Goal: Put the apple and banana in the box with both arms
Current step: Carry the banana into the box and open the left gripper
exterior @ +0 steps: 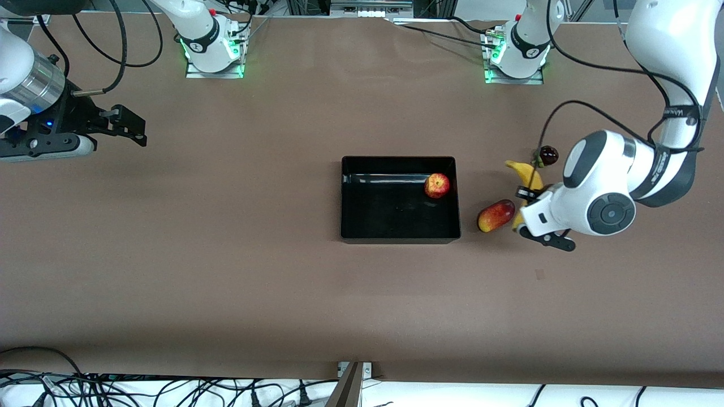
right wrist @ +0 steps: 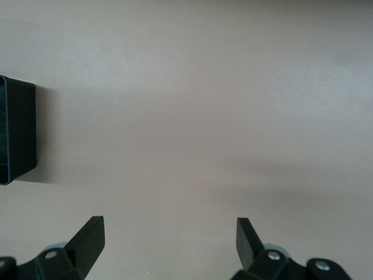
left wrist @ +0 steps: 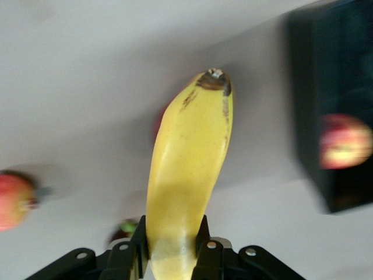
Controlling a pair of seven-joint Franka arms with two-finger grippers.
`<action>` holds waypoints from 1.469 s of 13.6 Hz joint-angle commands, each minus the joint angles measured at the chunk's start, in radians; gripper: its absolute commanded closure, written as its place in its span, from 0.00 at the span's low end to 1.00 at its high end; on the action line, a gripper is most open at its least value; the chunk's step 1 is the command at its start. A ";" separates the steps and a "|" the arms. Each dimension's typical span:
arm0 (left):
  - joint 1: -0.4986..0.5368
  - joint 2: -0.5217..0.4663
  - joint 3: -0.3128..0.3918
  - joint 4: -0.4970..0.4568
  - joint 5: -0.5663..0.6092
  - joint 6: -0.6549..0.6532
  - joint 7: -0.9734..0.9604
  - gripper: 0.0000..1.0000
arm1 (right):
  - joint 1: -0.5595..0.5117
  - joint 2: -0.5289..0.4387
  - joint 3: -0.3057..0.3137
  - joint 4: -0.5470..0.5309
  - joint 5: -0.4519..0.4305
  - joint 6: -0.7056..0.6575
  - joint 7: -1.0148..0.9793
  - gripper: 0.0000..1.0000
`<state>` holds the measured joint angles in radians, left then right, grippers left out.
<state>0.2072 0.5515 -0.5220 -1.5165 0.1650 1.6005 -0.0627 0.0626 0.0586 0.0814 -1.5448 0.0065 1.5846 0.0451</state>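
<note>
The apple lies in the black box, in the corner toward the left arm's end; it also shows in the left wrist view. My left gripper is shut on the yellow banana beside the box, at the left arm's end of it. In the left wrist view the banana sticks out between the closed fingers of my left gripper. My right gripper is open and empty, waiting over bare table at the right arm's end; its wrist view shows nothing between the jaws.
An elongated red-and-yellow fruit lies between the box and the left gripper. A dark round fruit lies by the banana's tip, farther from the front camera. The box's end wall shows in the right wrist view.
</note>
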 commanded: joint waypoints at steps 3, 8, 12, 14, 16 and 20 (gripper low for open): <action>-0.280 0.131 0.013 0.153 -0.058 0.152 -0.312 1.00 | -0.010 0.003 0.008 0.012 -0.010 -0.002 0.004 0.00; -0.428 0.246 0.053 0.139 -0.045 0.449 -0.482 0.98 | -0.012 0.003 0.006 0.012 -0.010 -0.002 0.004 0.00; -0.433 0.248 0.056 0.073 -0.044 0.427 -0.552 0.00 | -0.012 0.003 0.006 0.012 -0.010 -0.002 0.004 0.00; -0.419 0.228 0.053 0.084 -0.044 0.389 -0.552 0.00 | -0.012 0.003 0.006 0.012 -0.010 -0.002 0.004 0.00; -0.391 0.138 0.057 0.090 -0.042 0.276 -0.552 0.00 | -0.015 0.003 0.006 0.012 -0.010 -0.002 0.004 0.00; -0.234 -0.063 0.073 0.098 -0.042 0.051 -0.505 0.00 | -0.015 0.003 0.006 0.012 -0.010 -0.002 0.004 0.00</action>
<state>-0.1046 0.6029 -0.4487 -1.3829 0.1189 1.7344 -0.6003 0.0592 0.0590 0.0779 -1.5444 0.0065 1.5848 0.0451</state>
